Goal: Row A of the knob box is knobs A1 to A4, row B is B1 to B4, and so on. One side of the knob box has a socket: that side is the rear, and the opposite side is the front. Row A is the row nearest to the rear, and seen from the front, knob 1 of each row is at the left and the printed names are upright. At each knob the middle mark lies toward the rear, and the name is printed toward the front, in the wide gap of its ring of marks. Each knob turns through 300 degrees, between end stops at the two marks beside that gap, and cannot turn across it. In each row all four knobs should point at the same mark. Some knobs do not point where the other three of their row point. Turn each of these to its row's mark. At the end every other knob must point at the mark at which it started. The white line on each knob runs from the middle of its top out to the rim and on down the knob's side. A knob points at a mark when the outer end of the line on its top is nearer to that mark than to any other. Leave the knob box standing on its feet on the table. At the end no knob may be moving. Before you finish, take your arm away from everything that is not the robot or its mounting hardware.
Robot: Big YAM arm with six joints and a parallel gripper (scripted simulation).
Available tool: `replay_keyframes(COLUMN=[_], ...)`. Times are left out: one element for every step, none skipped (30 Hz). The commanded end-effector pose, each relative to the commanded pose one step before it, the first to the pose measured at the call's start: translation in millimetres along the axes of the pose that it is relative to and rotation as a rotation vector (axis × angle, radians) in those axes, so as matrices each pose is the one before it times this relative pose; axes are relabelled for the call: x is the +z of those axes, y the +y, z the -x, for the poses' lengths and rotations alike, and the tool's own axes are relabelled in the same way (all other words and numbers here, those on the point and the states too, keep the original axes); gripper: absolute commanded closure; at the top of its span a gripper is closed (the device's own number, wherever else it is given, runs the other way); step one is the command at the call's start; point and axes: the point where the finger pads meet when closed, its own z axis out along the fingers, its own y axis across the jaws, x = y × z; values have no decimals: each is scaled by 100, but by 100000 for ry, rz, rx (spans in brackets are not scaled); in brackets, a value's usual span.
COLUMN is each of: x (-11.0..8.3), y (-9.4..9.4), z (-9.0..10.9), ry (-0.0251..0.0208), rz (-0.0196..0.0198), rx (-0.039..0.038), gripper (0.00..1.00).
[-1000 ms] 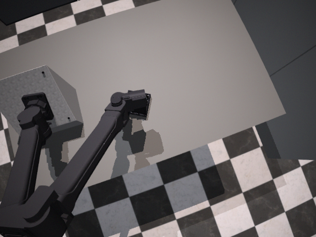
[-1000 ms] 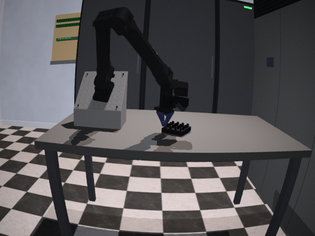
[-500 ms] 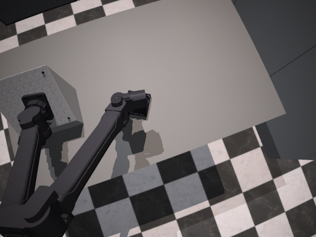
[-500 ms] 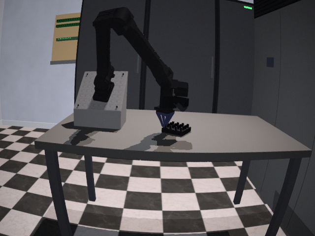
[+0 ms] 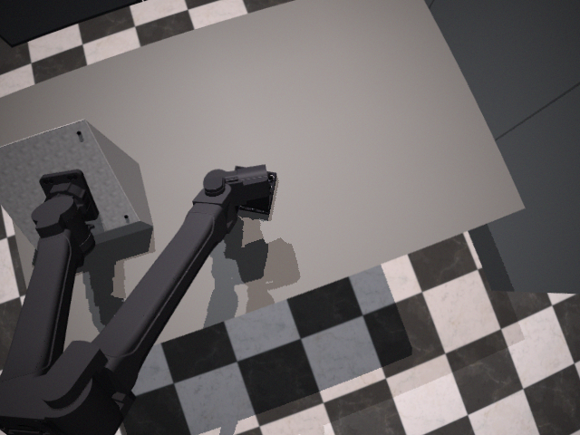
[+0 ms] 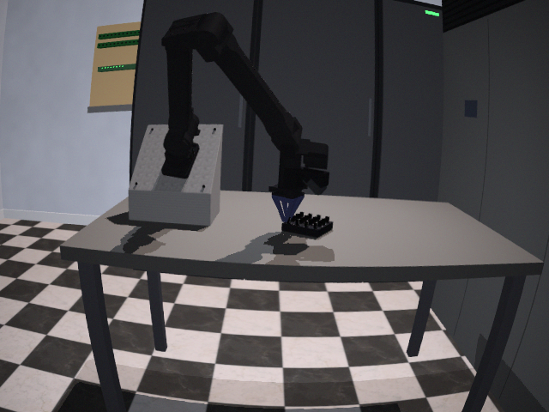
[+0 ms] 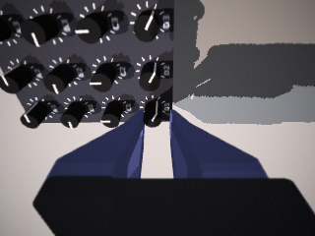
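Black gripper body [image 7: 172, 206] fills the bottom of the wrist view, its blue fingers [image 6: 280, 202] reaching up to the near edge of the knob box [image 5: 256, 210] [image 6: 307, 229] [image 7: 133, 93]. Gripper [image 6: 285, 221] [image 7: 157, 117] is partly open, narrow gap; knob D1 [image 7: 153, 117] shows between the fingertips, a sliver of space on its right in the wrist view, so not pinched. Left-side contact can't be told.

Only the wrist view gives the knob lines and names: D1, D2 [image 7: 151, 79] and D3 [image 7: 147, 26] have similarly slanted lines; the three row C knobs [image 7: 103, 80] in frame have lines toward image left; the row B knobs [image 7: 60, 81] lines run mostly downward. Exterior instead gives height — box on the table [image 5: 351, 117] [image 6: 377, 234] [image 7: 295, 152], fingers coming down at its edge, knobs as tiny black stubs, lines unreadable. Top view shows the arm [image 5: 163, 275] [image 6: 252, 84] stretching from its pale sloped mount [image 5: 28, 163] [image 6: 171, 206] to the box, but no blue fingers; the wrist covers them and much of the box.

Number-4 knobs are out of the wrist frame, row A is cut at the left edge, and its names are blurry. Ring marks around D1 are partly hidden by the knob and fingers, exact mark unclear. Box feet and socket can't be made out — too dark.

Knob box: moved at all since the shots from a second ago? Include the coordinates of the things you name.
No; the knob box [image 5: 255, 210] [image 6: 305, 230] [image 7: 89, 59] sits at the same spot against the table [image 5: 374, 117] [image 6: 377, 230] edge.
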Motion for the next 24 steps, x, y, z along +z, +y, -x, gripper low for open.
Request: replay_keyframes(x=[-176, 0, 0, -17, -108, -270, -479, 0, 0, -485, -155, -194, -229, -260, -284, -301, -309, -309, -301, -285, -261, -230, -195, -156], y=[243, 0, 0, 7, 42, 82, 79, 0, 0, 127, -1, 0, 0, 0, 1, 2, 6, 10, 16, 8, 7, 8, 8, 7], z=[1466, 0, 0, 11, 73, 123, 60, 0, 0, 197, 15, 19, 22, 24, 26, 27, 25, 24, 19, 21, 20, 16, 13, 10], ry=[-2437, 0, 0, -41, -268, -460, -256, 0, 0, -704, -22, -27, -31, -35, -36, -36, -25, -17, 5, -14, -15, -7, -3, -1], rz=[829, 0, 0, 21, 137, 257, 223, 0, 0, 387, -13, -13, -12, -12, -7, -3, 23, 39, 80, 35, 28, 36, 35, 31], rx=[4043, 0, 0, 32, 204, -212, -1007, 0, 0, -293, 19, 23, 27, 31, 33, 35, 35, 35, 34, 31, 28, 25, 21, 17], gripper=[81, 81, 81, 81, 81, 81, 81, 81, 81, 81, 81, 81, 81, 81, 81, 81, 81, 81, 81, 81, 81, 81, 81, 81])
